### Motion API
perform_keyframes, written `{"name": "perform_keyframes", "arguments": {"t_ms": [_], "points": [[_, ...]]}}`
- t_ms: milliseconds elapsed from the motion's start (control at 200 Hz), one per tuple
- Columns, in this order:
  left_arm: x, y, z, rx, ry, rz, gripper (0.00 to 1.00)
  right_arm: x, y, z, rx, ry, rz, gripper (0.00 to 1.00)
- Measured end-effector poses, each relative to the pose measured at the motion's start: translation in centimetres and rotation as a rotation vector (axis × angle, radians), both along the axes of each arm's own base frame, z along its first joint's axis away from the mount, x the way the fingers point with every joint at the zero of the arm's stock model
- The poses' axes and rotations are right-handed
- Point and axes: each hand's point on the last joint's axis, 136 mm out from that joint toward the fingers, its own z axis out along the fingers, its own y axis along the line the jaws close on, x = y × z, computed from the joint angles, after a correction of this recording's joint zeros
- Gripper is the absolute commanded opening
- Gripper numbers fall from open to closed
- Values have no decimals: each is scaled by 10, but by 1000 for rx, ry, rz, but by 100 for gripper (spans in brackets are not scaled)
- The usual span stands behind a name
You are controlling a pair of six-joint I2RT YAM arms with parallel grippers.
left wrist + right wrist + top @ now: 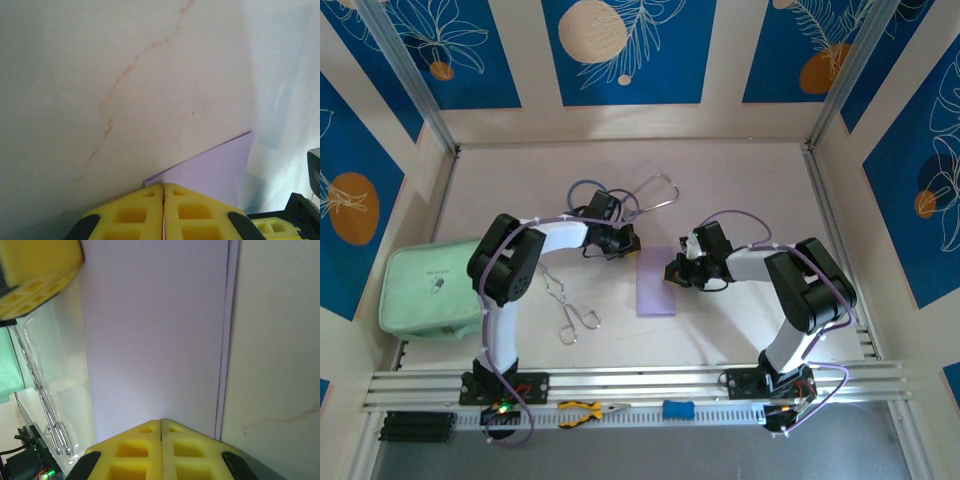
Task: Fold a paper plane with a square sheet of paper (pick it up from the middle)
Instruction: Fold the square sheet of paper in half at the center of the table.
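Paper-folding looks to be at an early stage, to my eye. The thin pale lilac square sheet of paper (655,284) lies flat on the white table (750,190) between the two arms as a narrow rectangle. In the right wrist view a second edge runs just inside its long side, so I judge it doubled over once down the middle. No pointed nose, slanted corner folds or wings show yet, so nearly all of the dart is left to make. The left gripper (623,242) sits at the sheet's far corner with its yellow fingers pressed together. The right gripper (677,270) is at the long side, fingers likewise closed tight. Whether either pinches paper or merely presses on it, I cannot tell.
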Motion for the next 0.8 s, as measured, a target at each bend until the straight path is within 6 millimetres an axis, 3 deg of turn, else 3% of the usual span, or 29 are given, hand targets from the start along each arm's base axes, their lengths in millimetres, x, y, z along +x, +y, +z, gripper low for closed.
{"name": "perform_keyframes", "arguments": {"t_ms": [275,630,800], "points": [[6,-2,21,-64,-91,-57,5,0,-1,0,1,-3,4,0],[-7,-16,33,-149,-129,-150,7,0,-1,0,2,-1,6,0],[-9,-21,24,-164,-108,-176,8,0,-1,0,2,-1,6,0]]}}
